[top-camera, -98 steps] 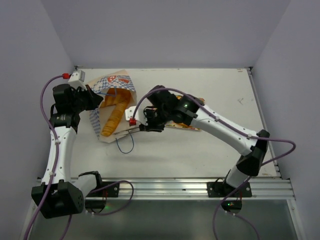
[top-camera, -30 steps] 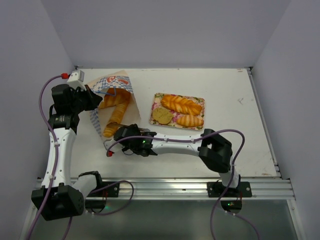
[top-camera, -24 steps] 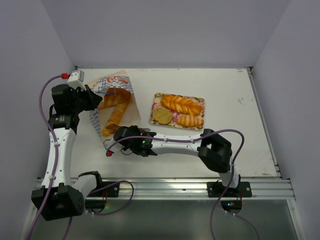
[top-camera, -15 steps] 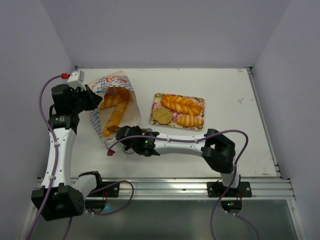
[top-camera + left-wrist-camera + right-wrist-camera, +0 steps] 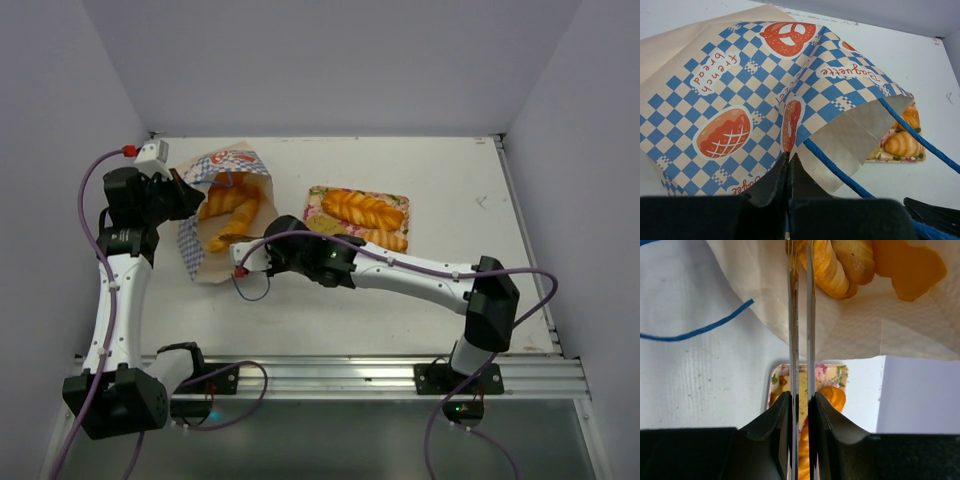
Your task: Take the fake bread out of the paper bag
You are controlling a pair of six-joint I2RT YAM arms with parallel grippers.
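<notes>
Both clenched | left jaws: paper bag point(image 5: 740, 100) rim | right jaws: metal tongs

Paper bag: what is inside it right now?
Through the open mouth of the paper bag, several glossy orange fake breads show, one of them braided. Anything deeper in is hidden by the checkered paper.

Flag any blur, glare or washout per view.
Top external: even, soft light, sharp, faint shadows only. Left wrist: paper bag print crisp; left gripper a dark, out-of-focus mass. Right wrist: right gripper base blurred, bag paper beige, not washed out, fake bread in focus.
</notes>
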